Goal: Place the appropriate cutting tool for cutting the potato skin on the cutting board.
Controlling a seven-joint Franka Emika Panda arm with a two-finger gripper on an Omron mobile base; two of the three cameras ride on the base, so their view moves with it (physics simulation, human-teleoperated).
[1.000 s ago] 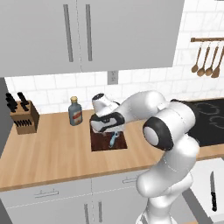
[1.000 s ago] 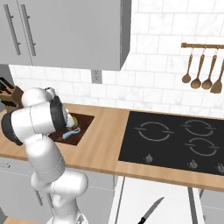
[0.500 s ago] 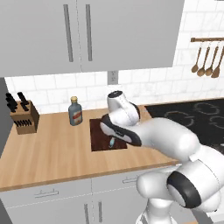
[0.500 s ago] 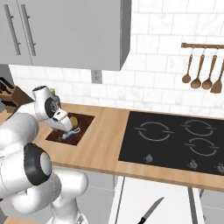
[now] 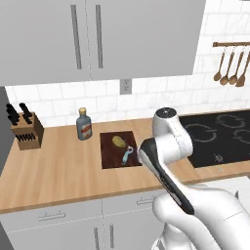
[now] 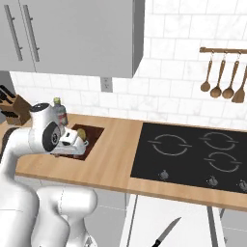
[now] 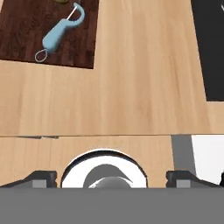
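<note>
On the cutting board [image 5: 111, 155], light blue peeler [image 7: 59, 33] lying flat just beside the potato [image 5: 117, 141], end effector [image 7: 111, 176] open and empty, well apart, over the pale wooden counter [image 7: 140, 78] beside the board, black hob [image 6: 193, 154] along the counter.

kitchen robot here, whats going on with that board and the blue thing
The peeler lies flat on the cutting board, beside the potato. The arm is clear of the board, and its gripper is open and holds nothing. By how things lie, the placing looks done.
</note>
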